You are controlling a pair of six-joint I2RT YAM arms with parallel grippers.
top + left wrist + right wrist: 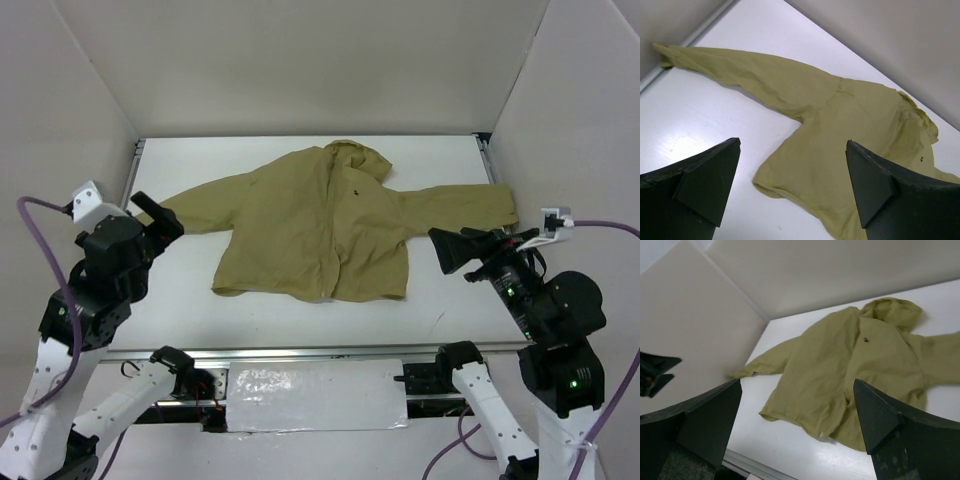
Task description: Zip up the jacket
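I find the wrinkled olive-tan hooded fabric jacket [320, 225] lying flat on the white counter [190, 165], its hood [360, 158] toward the far wall. The left tool [160, 215] and the right tool [452, 250] flank it, fingers wide apart, gripping nothing. Only the top view shows the right-hand sleeve whole. The left wrist view shows one cuff [662, 52] at the counter's edge.

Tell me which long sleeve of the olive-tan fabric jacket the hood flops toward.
The sleeve on the robot's right: the hood lies off-centre toward it, while the opposite sleeve stretches away to the robot's left.
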